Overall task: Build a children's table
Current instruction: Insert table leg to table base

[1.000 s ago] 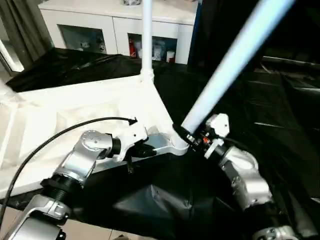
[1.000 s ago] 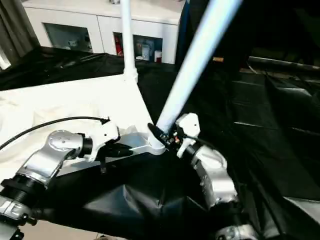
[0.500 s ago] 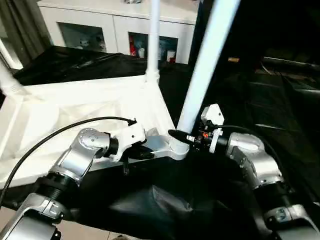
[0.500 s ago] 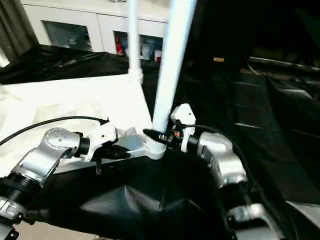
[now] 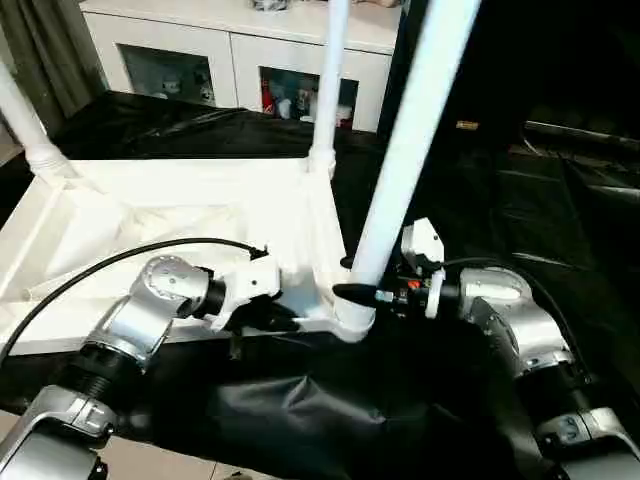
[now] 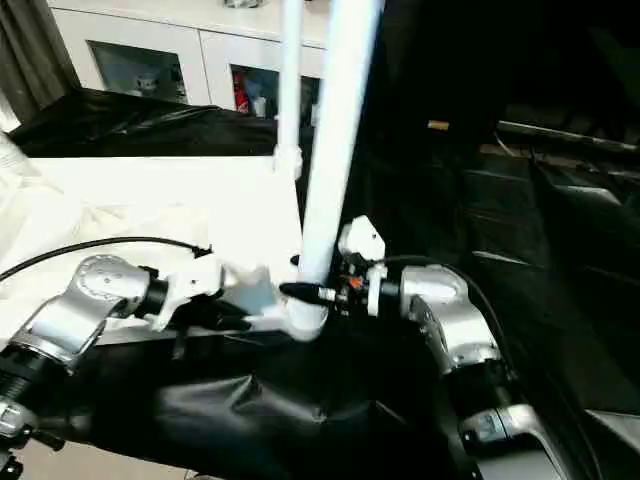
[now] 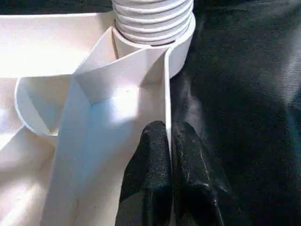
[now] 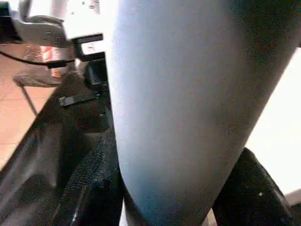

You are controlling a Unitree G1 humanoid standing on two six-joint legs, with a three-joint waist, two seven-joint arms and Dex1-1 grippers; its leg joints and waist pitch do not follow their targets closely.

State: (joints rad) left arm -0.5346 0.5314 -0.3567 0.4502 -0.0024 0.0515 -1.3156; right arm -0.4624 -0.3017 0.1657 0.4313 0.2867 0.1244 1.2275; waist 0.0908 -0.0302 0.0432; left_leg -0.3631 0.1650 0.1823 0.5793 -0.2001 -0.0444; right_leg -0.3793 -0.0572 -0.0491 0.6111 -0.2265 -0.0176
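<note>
The white table top point(image 5: 150, 215) lies underside up on a black sheet. My left gripper point(image 5: 268, 318) is shut on the top's thin near rim point(image 7: 167, 101), one black finger point(image 7: 149, 155) on each side, just short of the corner socket point(image 5: 350, 318). A long white leg point(image 5: 410, 150) stands in that socket, leaning slightly right, its ribbed end point(image 7: 153, 19) seated in the collar. My right gripper point(image 5: 365, 295) is shut around this leg's base, with the tube point(image 8: 178, 94) between its fingers. Two more legs stand upright at the far right corner point(image 5: 328, 90) and far left corner point(image 5: 25, 120).
A white cabinet point(image 5: 240, 60) with glass-fronted shelves stands behind the work. The black sheet point(image 5: 300, 410) bunches up in folds in front of the table top's near edge. A black cable point(image 5: 120, 262) arcs over my left forearm. Grey curtain point(image 5: 45, 50) hangs at the far left.
The leg in my right gripper has swung from a strong rightward tilt to nearly upright in the corner socket. My right forearm turned with it. The left gripper kept its hold.
</note>
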